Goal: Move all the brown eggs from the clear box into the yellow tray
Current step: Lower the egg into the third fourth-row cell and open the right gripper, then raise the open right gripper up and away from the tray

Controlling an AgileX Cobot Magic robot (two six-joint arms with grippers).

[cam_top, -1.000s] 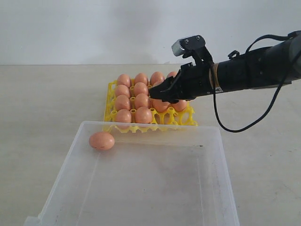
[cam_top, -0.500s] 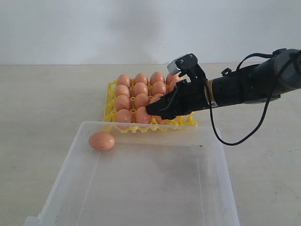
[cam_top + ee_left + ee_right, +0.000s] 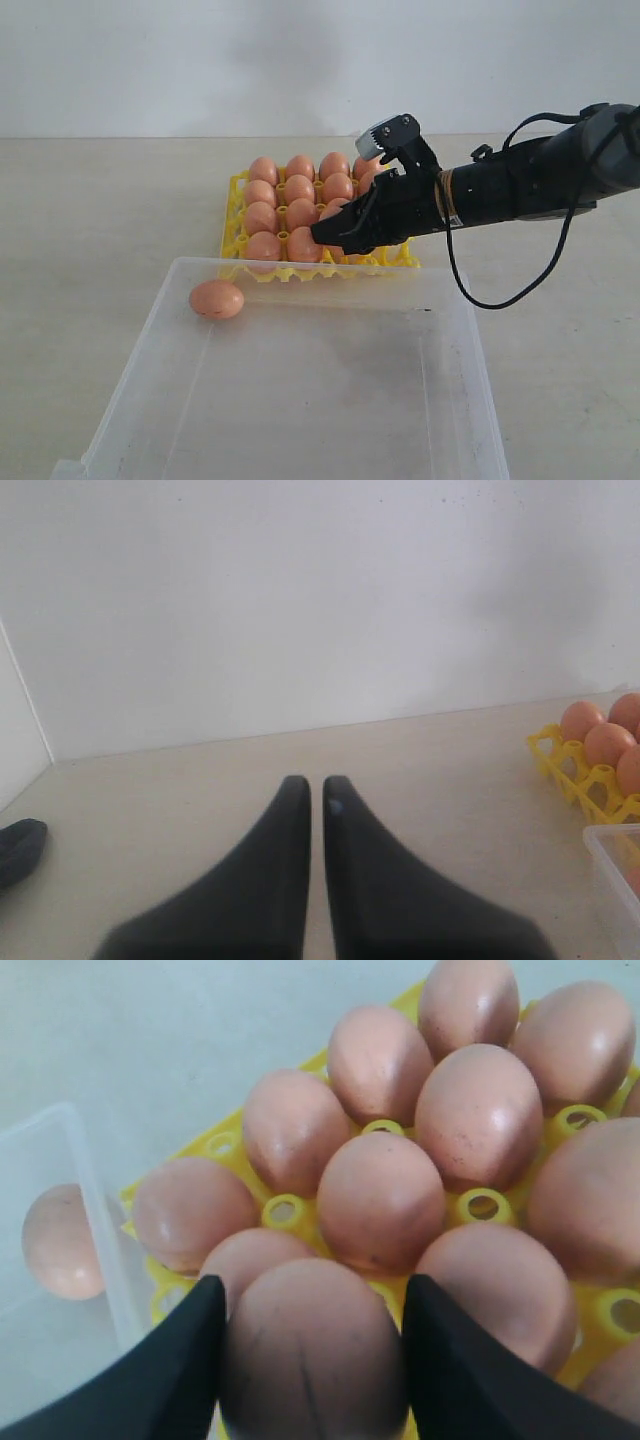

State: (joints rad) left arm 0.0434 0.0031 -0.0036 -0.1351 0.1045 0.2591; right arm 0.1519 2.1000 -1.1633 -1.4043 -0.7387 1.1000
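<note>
My right gripper (image 3: 336, 229) is low over the front row of the yellow tray (image 3: 237, 216) and is shut on a brown egg (image 3: 312, 1360), one finger on each side of it. Several brown eggs (image 3: 282, 200) fill the tray's cups, and in the right wrist view more of them (image 3: 380, 1200) lie just beyond the held one. A single brown egg (image 3: 216, 298) lies in the clear box (image 3: 462, 330) at its far left corner. That egg also shows through the box wall (image 3: 62, 1240). My left gripper (image 3: 316, 786) is shut and empty, well above bare table away from the tray.
The clear box's far rim (image 3: 320, 268) runs just in front of the yellow tray. The black cable (image 3: 500, 290) of the right arm droops over the table at the right. A dark object (image 3: 20, 845) lies at the edge of the left wrist view.
The right gripper came down and toward the tray's front row with its egg, then barely moved for the last half second. The egg in the box has not moved.
</note>
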